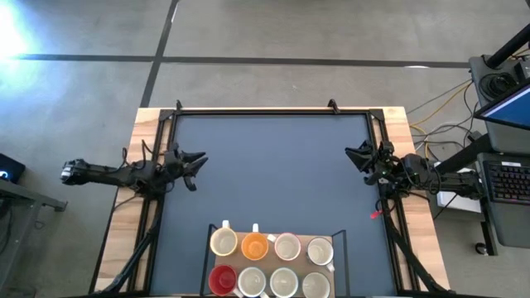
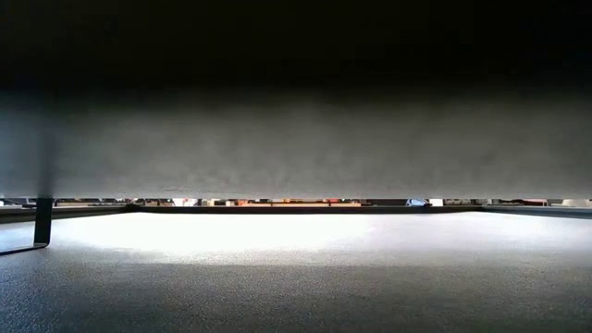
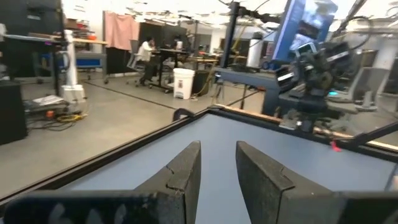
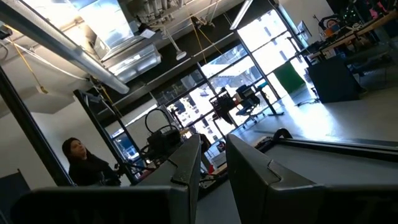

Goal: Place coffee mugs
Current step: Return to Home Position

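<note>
Eight coffee mugs (image 1: 271, 263) stand in two rows of several each at the middle of the table's near edge, upright on their bases on a brown tray (image 1: 234, 261). The far row has a cream mug (image 1: 224, 242), an orange mug (image 1: 255, 245) and two white ones. The near row has a red mug (image 1: 222, 280) and three white ones. My left gripper (image 1: 197, 170) (image 3: 217, 146) hovers open over the table's left side. My right gripper (image 1: 354, 159) (image 4: 213, 140) hovers open over the right side. Both are far from the mugs.
A dark blue mat (image 1: 273, 165) covers the table inside a black frame (image 1: 273, 110). A small red item (image 1: 375, 214) lies by the right rail. The low view is mostly blocked by a grey surface (image 2: 296, 139). A person (image 4: 78, 158) sits beyond the table.
</note>
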